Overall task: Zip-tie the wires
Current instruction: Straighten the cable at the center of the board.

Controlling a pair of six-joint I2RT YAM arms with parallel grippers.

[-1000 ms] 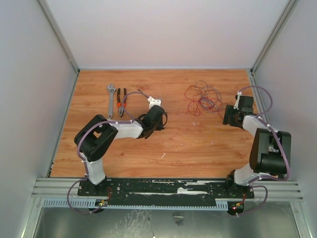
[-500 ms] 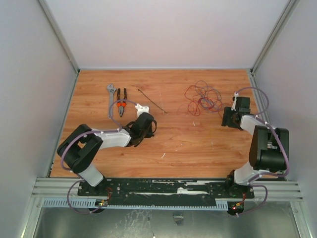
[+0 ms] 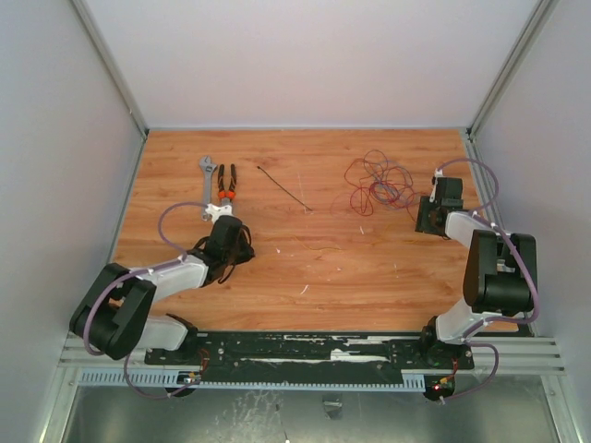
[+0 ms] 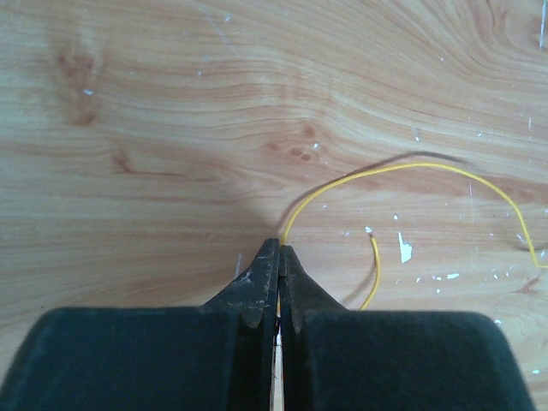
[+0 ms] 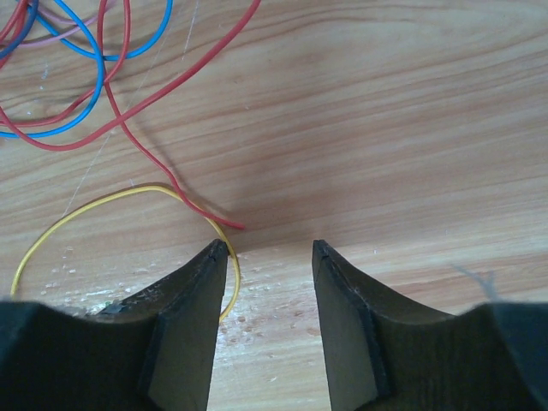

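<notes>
**Top view.**
- Wires (image 3: 379, 183): a loose, unbundled tangle just left of the right tool (image 3: 432, 214).
- Zip tie (image 3: 283, 187): lies straight and bare on the worktop (image 3: 323, 263), ahead and to the right of the left tool (image 3: 220, 212), apart from the wires.
- Wrench (image 3: 209, 180) and pliers (image 3: 226, 185): just ahead of the left tool.

**Left wrist view.**
- Left tool: closed tight.
- Yellow strand (image 4: 411, 166): runs right up to the tool's tips; I cannot tell whether it is pinched.

**Right wrist view.**
- Right tool: jaws apart, part of the yellow strand showing between them.
- Red strand (image 5: 238, 227): its end lies just ahead of the tips.

**Progress, by my reckoning.**
- Nothing is tied.
- Gathering, looping and cinching all remain.
</notes>
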